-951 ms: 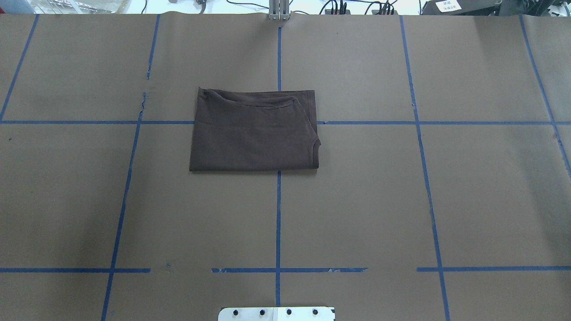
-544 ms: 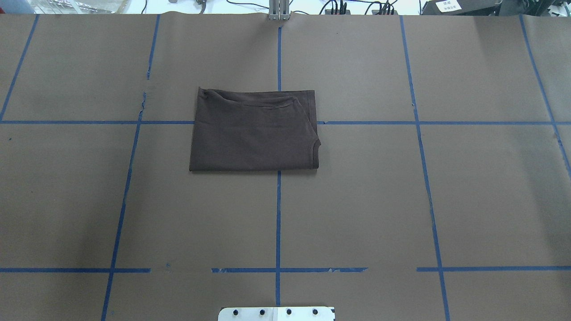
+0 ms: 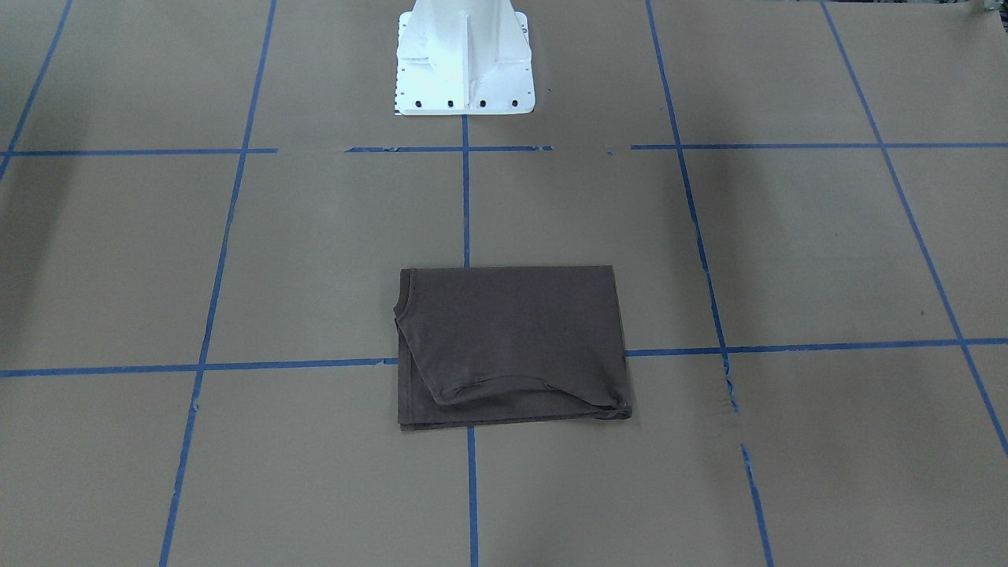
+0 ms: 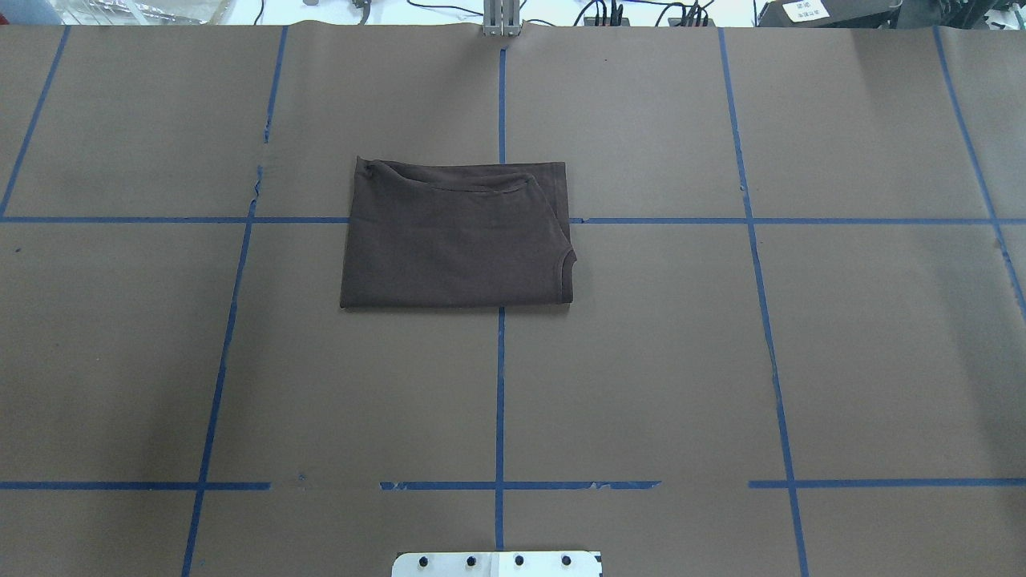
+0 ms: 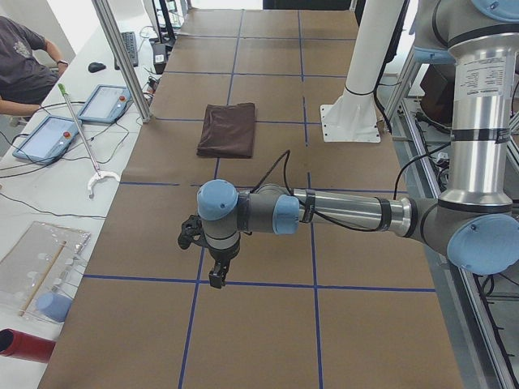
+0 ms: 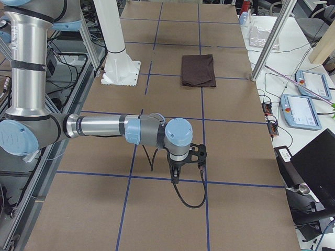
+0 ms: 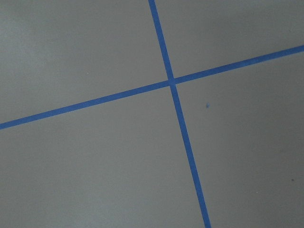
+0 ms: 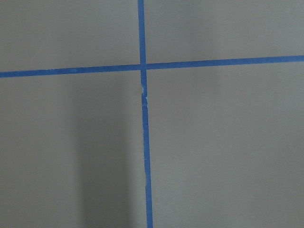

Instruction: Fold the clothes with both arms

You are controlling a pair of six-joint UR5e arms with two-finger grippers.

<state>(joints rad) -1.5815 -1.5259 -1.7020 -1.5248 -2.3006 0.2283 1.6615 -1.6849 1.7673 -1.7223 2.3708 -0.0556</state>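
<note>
Left gripper hung fingers-down from its wrist above the brown paper table cover, out to the left of the white pedestal and well apart from it. Only the side camera caught it, so whether its fingers stood wide or narrow could not be told. Nothing showed between them. Its own wrist camera looked at bare paper and a crossing of blue tape lines.

The right gripper was set much the same on the pedestal's other side. It also pointed down over the paper just above a tape line, well apart from the pedestal. It too was seen from the side alone, so its opening could not be judged. Its wrist view likewise showed a tape crossing.

The dark brown T-shirt lay straight out in front of the pedestal, apart from it. It sat over the centre tape line where a cross line met it. It was folded into a flat, nearly square-cornered rectangle. A curved seam edge showed on its top layer along the side farthest from the pedestal. Neither gripper touched it, and both were well away from it.

Across the table from the pedestal stood a side bench. A seated person and two tablets were there.
</note>
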